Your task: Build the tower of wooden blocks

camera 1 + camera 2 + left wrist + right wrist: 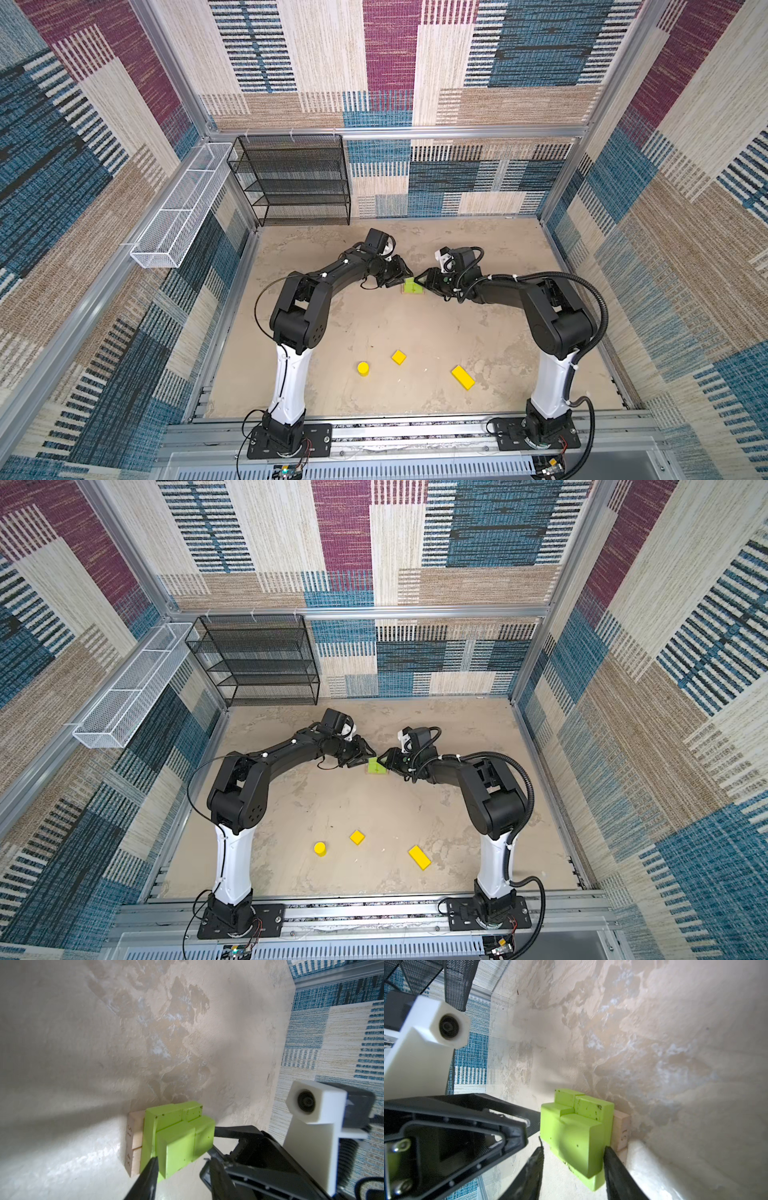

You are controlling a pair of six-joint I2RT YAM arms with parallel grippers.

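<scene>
We see both top views bright and evenly lit from overhead, sharp at the centre, with straight lines bowing toward the edges; soft, faint shadows lie on the tan table (374, 324); in the wrist views, glare whitens the table beside the lime-green blocks (176, 1138); the white camera mount (425, 1043) looms blurred, close to the lens.

We see a black mesh shelf (295, 183) standing at the back left corner of the mottled tan tabletop (374, 324). Just beside it, a white wire basket (183, 208) hangs on the side wall. Patterned carpet panels (457, 62) in blue, maroon and beige fill the aluminium frame (395, 135).
</scene>
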